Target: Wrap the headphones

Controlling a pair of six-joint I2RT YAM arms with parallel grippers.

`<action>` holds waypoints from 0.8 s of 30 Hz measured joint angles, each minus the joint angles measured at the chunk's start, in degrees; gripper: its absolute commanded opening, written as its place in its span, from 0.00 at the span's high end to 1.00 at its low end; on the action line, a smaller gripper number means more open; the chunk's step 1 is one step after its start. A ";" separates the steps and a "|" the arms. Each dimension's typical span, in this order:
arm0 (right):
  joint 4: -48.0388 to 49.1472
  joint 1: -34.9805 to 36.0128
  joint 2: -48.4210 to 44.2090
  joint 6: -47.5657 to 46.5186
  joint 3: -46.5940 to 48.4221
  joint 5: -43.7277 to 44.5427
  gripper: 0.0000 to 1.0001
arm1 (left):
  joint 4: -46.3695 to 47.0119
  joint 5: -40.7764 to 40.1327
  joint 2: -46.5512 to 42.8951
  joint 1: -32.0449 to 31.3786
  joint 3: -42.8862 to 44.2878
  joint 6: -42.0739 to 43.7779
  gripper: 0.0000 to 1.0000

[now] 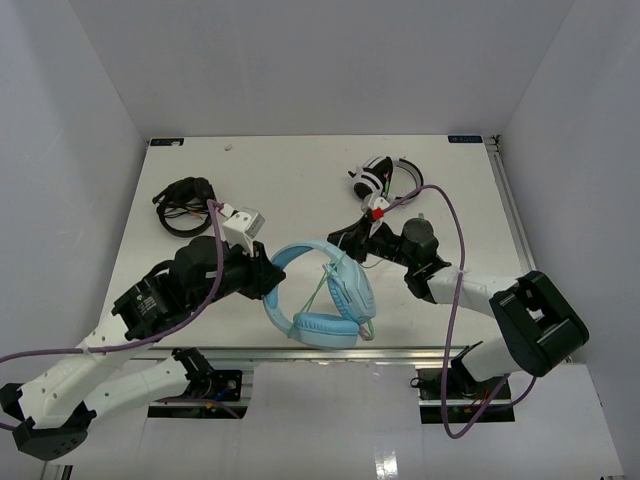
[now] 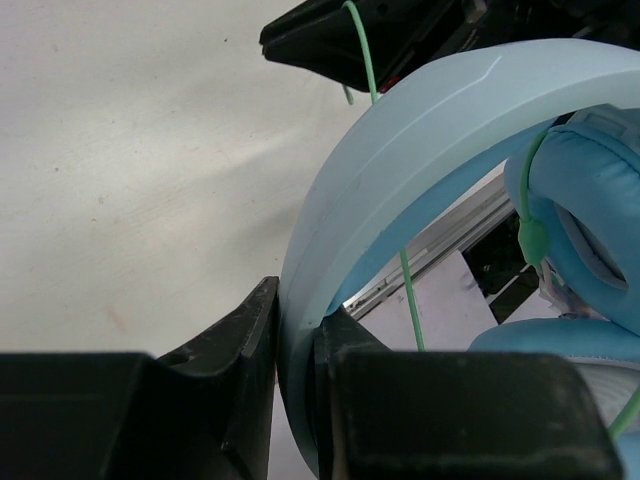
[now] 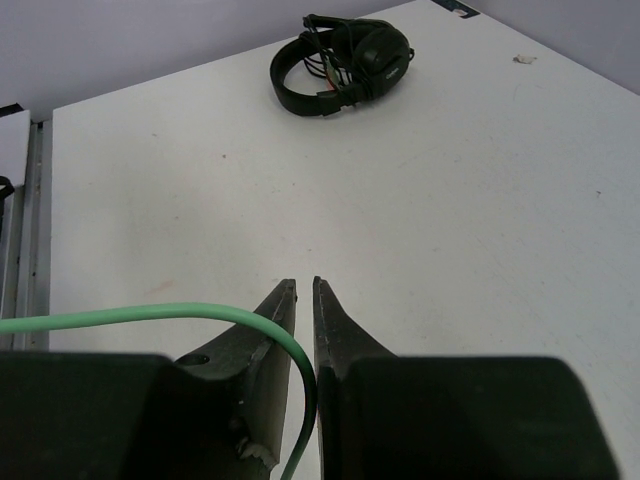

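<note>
The white table [image 1: 300,180] lies under both my arms. The light blue headphones [image 1: 325,328] hang in the air above its near edge, between my two arms. Their ear cups are low toward the front rail and the wide headband arches up and away to my left.

My left gripper [image 1: 268,278] is clamped on that headband. In the left wrist view its fingers [image 2: 240,330] press either side of the blue band, which rises from the grip and curves off to the right.

My right gripper [image 1: 350,245] reaches in from the other side, just beyond the headband and apart from it. Its fingers [image 3: 280,310] stand nearly together, with only a thin slit between the tips. The pale green cable [image 3: 150,315] comes in from the left, bends over one finger and drops into that slit. From this angle I cannot tell whether it is pinched or only lying there. The same cable crosses the headband and the cups.

The black headphones [image 1: 185,205] lie at the far left, and the white-and-black headphones [image 1: 378,180] lie beyond my right gripper.
</note>
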 measured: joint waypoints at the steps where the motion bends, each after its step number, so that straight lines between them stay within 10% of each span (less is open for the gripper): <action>1: -0.73 -0.06 -0.46 -0.20 0.00 0.65 0.82 | -0.38 -0.30 0.26 -0.01 0.00 0.26 1.00; 13: -6.30 -0.74 -4.15 -2.23 0.48 4.87 0.92 | -3.09 -5.82 4.57 -0.11 0.06 3.01 1.00; 24: -33.31 -1.43 -6.15 -4.07 11.56 2.37 0.92 | -6.51 -23.37 18.11 -0.30 0.17 5.11 1.00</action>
